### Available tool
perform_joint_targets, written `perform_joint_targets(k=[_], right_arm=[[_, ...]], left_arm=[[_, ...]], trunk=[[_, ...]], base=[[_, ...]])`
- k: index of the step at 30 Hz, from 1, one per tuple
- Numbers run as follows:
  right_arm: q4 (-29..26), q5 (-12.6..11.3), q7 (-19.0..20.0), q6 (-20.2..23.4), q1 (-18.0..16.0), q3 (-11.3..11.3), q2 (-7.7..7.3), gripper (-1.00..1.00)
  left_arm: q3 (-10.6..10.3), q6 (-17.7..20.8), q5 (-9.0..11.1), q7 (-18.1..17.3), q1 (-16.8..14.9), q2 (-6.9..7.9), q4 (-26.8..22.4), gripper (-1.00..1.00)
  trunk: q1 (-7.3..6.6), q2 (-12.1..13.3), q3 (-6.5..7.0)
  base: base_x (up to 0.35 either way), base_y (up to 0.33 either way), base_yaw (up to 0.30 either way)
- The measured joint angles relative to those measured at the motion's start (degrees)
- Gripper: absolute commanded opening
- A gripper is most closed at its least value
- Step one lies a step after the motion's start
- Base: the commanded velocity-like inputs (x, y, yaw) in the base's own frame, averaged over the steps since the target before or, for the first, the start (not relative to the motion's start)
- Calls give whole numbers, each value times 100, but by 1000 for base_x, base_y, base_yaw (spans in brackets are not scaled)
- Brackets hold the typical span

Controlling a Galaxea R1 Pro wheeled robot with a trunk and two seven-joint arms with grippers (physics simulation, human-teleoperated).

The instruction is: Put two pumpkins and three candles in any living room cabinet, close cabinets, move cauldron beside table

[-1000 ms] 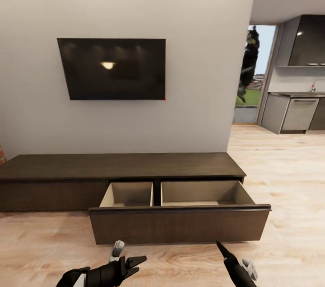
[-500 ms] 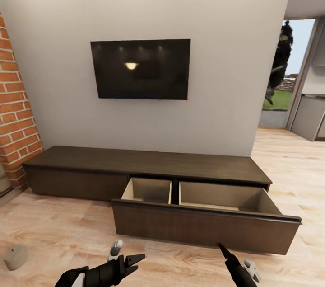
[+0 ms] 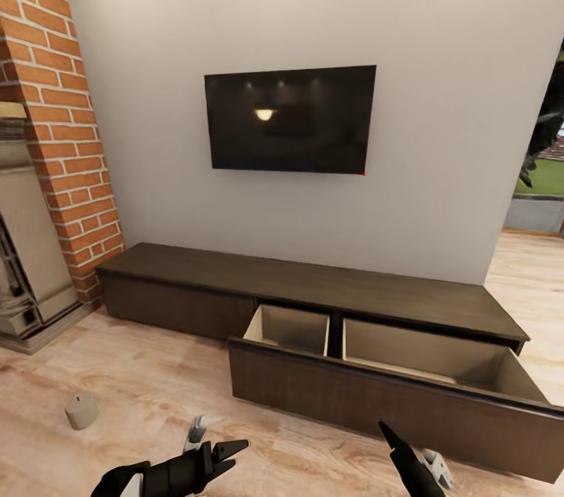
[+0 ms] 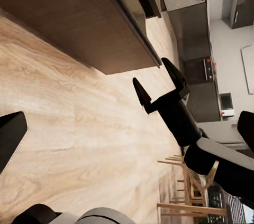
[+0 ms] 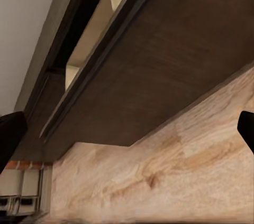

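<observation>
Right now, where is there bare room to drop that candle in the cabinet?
Both compartments of the open drawer look bare: the small one beside the wide one, a divider between. The cabinet top is bare too. The candle stands alone on the floor near the brick fireplace.
</observation>
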Motion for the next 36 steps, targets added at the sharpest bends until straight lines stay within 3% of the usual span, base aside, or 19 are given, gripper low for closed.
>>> perform_joint_targets(k=[8, 21, 27, 31, 36], right_arm=[[0, 1, 0, -22, 1, -1, 1, 100], [0, 20, -8, -128, 1, 1, 1, 100], [0, 133, -168, -218, 1, 1, 8, 100], [-6, 169, -404, -223, 0, 7, 16, 100], [-20, 305, -747, -227, -1, 11, 26, 100]], left_arm=[[9, -4, -1, -9, 0, 28, 41, 100], [22, -29, 16, -8, 0, 196, 123, 100], [482, -77, 44, 89, -1, 288, 399, 100], [629, -94, 44, 183, -3, 438, 550, 100], [1097, -116, 47, 673, -5, 514, 626, 100]], trunk=[[0, 0, 0], [-1, 0, 0], [-1, 0, 0], [-2, 0, 0], [-3, 0, 0]], base=[[0, 231, 294], [8, 285, 294], [89, 188, 295], [157, 169, 295], [234, 89, 294]])
